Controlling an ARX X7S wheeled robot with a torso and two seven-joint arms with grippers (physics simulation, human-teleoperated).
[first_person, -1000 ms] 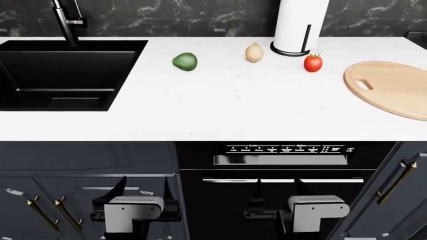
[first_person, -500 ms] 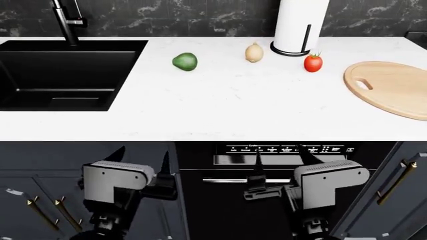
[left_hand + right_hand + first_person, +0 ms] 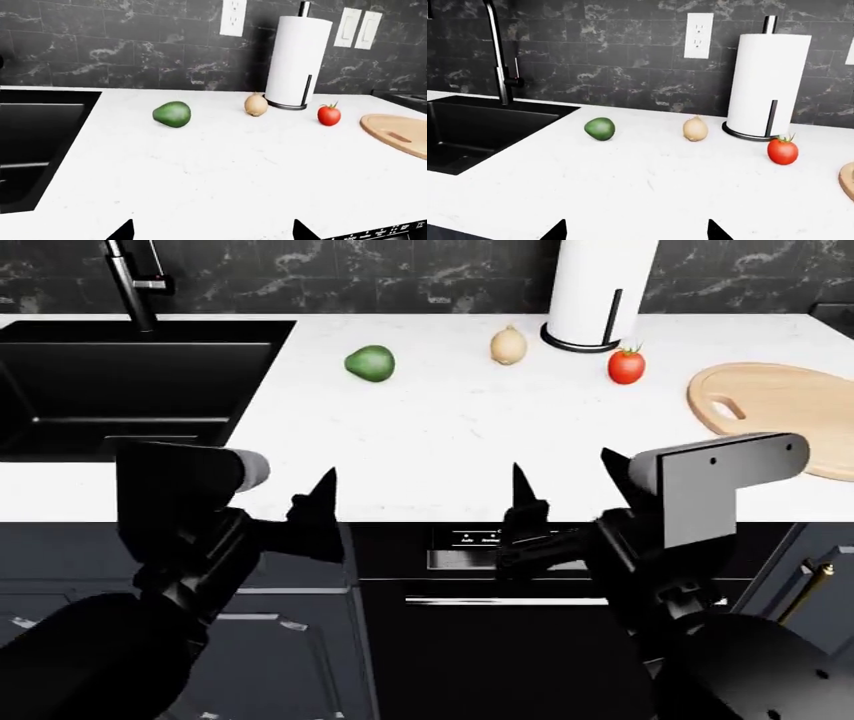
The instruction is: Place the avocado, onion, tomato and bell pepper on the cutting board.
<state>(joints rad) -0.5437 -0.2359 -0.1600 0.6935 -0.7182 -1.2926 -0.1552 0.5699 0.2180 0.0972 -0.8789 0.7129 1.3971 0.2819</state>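
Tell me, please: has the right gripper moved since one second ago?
Yes. The right gripper has risen from below the oven's control panel to the countertop edge.

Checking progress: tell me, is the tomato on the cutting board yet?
No, the tomato sits on the counter beside the cutting board.

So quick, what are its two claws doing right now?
Left gripper: open, holding nothing.
Right gripper: open, holding nothing.
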